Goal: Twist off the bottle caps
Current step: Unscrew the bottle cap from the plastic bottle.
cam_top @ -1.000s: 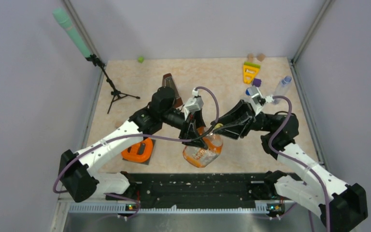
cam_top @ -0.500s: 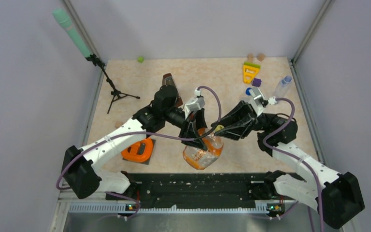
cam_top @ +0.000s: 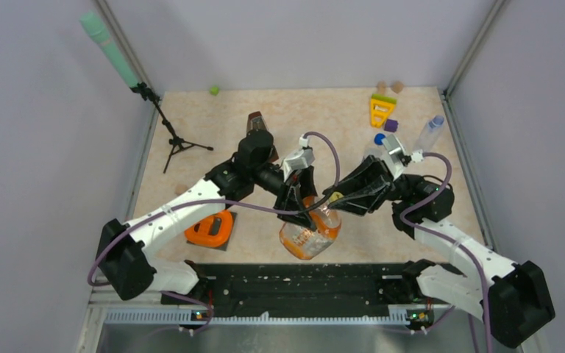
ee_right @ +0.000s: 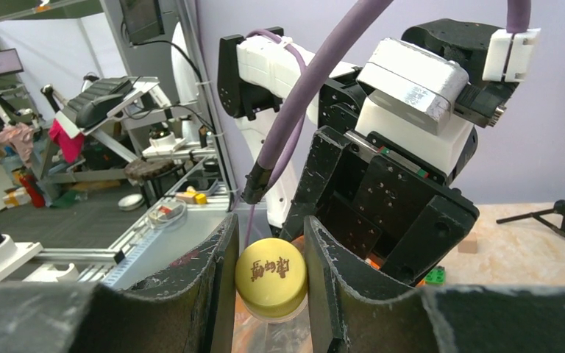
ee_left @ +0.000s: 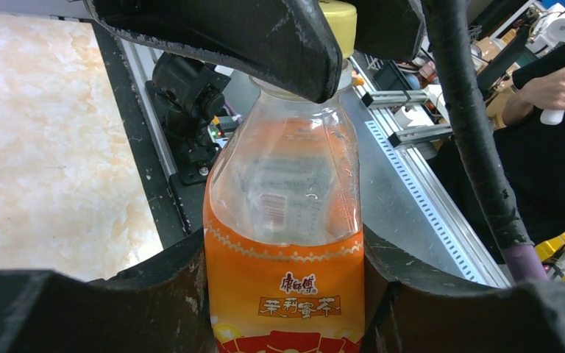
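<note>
The squat orange-tinted bottle (cam_top: 307, 234) is held tilted above the table's near edge. My left gripper (cam_top: 299, 200) is shut on its labelled body (ee_left: 285, 287), one jaw on each side. My right gripper (cam_top: 332, 197) is shut on its yellow cap (ee_right: 271, 278), which sits on the bottle neck; the cap also shows in the left wrist view (ee_left: 340, 18). A slim clear bottle (cam_top: 430, 132) lies at the back right. A blue cap (cam_top: 379, 137) sits on another clear bottle near it. The white cap is hidden.
A brown metronome (cam_top: 256, 123) stands behind the left arm. An orange object (cam_top: 210, 228) lies on a dark mat at the front left. A microphone tripod (cam_top: 174, 138) stands at the back left. A yellow toy (cam_top: 381, 110), a purple block (cam_top: 391, 125) and wooden discs (cam_top: 388, 87) lie at the back right.
Both arms have shifted slightly with the bottle held between them. The left arm's wrist has moved a little to the right. Both grips stay as they were.
</note>
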`<move>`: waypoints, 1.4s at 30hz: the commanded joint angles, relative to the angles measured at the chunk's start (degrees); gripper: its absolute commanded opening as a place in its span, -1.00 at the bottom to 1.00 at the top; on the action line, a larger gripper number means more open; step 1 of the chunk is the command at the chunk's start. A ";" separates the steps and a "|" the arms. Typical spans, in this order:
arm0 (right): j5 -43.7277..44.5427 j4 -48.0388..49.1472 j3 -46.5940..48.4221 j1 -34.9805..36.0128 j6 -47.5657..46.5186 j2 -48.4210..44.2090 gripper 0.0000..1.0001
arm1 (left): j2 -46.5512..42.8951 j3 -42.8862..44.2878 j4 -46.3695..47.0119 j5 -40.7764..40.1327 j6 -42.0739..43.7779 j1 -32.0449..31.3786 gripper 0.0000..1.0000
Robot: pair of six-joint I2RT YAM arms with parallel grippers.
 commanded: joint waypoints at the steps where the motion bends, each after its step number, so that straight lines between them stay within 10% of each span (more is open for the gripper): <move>1: 1.85 12.85 1.12 -2.51 2.44 -1.35 -0.92 | -1.44 1.54 -0.49 12.40 2.45 0.31 -1.00; 13: 2.73 6.13 0.24 -2.52 -2.74 -3.69 -0.83 | -1.94 1.59 -1.14 8.59 1.51 0.13 -1.00; 26: 26.74 -32.40 -0.14 -2.51 -17.25 -8.88 0.03 | -4.90 2.14 -7.01 -31.98 3.37 -1.72 -1.00; 42: 29.53 -38.23 1.77 -2.51 -16.18 -6.54 0.16 | -6.25 1.18 -8.14 -58.54 3.90 -6.88 -1.00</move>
